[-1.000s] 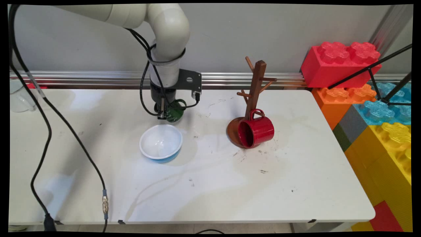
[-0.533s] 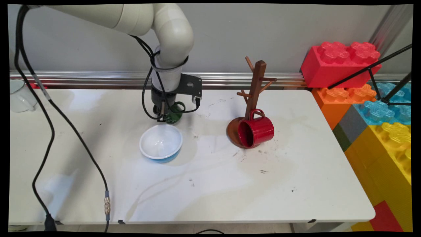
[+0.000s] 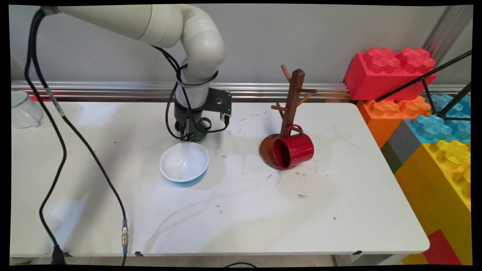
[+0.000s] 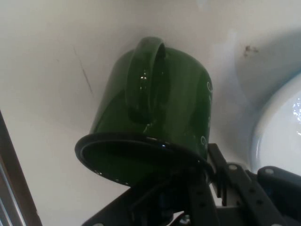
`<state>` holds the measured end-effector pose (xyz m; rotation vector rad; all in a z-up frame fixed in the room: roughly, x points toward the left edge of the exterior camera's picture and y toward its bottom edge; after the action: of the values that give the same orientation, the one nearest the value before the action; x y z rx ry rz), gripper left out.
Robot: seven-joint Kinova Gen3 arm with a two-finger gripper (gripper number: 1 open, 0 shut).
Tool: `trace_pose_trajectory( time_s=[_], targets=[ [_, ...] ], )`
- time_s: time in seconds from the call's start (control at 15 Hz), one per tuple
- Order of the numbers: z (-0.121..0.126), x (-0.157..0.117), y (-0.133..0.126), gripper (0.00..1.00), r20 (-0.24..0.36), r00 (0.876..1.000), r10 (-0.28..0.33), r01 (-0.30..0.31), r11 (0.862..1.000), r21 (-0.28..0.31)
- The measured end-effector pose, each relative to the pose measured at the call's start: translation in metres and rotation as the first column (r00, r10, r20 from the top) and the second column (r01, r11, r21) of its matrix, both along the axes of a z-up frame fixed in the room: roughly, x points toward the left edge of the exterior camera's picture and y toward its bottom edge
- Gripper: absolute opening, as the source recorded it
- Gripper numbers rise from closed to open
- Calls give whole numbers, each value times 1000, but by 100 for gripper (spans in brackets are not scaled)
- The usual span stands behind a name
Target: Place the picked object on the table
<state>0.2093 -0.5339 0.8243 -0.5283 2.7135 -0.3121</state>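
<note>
Item one, for your record: the black gripper (image 3: pixel 187 132) stands low over the white table (image 3: pixel 241 210), just behind the bowl, clamped on the rim of a green mug (image 4: pixel 155 103). In the hand view you see one finger inside the mug's black-edged mouth and the other outside its wall, the handle turned toward the camera. In the main view the mug (image 3: pixel 198 132) shows only as a green patch beside the gripper; you cannot tell whether it rests on the table or hangs just clear of it.

Item two: a white bowl with a blue outside (image 3: pixel 184 163), upright, just in front of the gripper.

Item three: a wooden mug tree (image 3: pixel 292 101) on a round base, well to the right, with a red mug (image 3: pixel 293 149) hanging by its handle from a low peg, mouth toward you.

Item four: a white cup (image 3: pixel 23 109) at the table's far left edge.

Item five: large coloured toy bricks (image 3: pixel 425 113) stacked beyond the right end.
</note>
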Motion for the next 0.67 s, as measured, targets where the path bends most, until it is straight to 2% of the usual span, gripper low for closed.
trace_pose_trajectory(
  time_s=[0.67],
  targets=[
    [-18,0,-7,0,14,1000,19,-19,1000,2]
  ],
)
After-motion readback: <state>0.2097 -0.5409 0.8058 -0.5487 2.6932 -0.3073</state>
